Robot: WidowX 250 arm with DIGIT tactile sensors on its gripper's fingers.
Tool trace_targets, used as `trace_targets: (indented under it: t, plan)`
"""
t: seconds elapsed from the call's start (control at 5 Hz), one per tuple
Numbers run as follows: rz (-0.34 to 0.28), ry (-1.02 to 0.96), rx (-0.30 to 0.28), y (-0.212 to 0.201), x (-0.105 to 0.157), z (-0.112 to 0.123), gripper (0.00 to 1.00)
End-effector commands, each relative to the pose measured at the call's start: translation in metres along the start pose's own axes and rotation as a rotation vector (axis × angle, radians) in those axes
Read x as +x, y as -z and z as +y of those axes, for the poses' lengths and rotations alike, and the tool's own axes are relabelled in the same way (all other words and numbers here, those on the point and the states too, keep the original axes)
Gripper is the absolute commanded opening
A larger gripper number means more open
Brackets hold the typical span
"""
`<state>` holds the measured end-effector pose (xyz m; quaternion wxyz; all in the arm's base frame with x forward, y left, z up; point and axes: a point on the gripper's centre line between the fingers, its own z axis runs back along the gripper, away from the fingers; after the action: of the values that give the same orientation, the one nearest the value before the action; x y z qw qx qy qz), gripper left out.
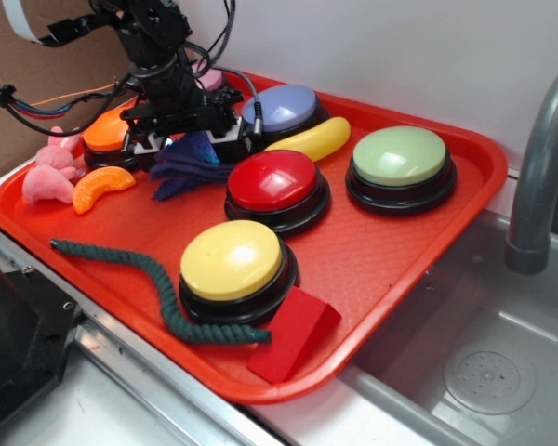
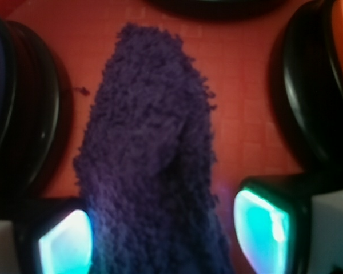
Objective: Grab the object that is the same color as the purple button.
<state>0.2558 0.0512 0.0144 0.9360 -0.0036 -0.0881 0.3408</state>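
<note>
Nearest, at the tray's front edge, a red wooden wedge block (image 1: 294, 334) lies beside a yellow-domed round push button (image 1: 234, 263), with a dark green twisted rope (image 1: 139, 283) curling around its base. Behind them on the red plastic tray (image 1: 391, 251) sit a red-domed button (image 1: 277, 185) and a pale green-domed button (image 1: 401, 163). Farther back, the small dark indigo-purple knitted cloth (image 2: 151, 165) lies between the black gripper (image 1: 188, 139) pads (image 2: 262, 225), which stand spread on either side of it; they seem not quite touching it, though the wrist view is blurry. Just beyond sits the periwinkle-domed round button (image 1: 281, 109).
</note>
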Motion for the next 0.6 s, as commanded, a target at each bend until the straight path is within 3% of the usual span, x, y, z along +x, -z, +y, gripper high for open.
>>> trace_targets:
  t: [0.0, 0.4]
  plan:
    - [0.001, -0.005, -0.035, 0.003, -0.007, 0.007, 0.0]
    - [-0.005, 0.017, -0.044, -0.012, -0.01, 0.011, 0.0]
